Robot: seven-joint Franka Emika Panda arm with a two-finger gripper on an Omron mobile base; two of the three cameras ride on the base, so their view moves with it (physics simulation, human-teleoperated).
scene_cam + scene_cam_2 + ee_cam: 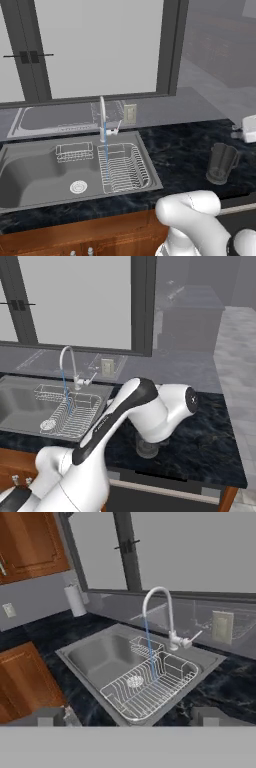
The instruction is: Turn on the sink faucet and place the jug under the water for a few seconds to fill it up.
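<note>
Left base view, jug [221,163] upright on counter, right of sink [30,175], water [106,155] running

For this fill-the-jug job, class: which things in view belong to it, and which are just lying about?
Job things:
faucet
water
jug
sink
gripper, open

Lying about:
dish rack
small basket
wall outlet
paper roll
</note>
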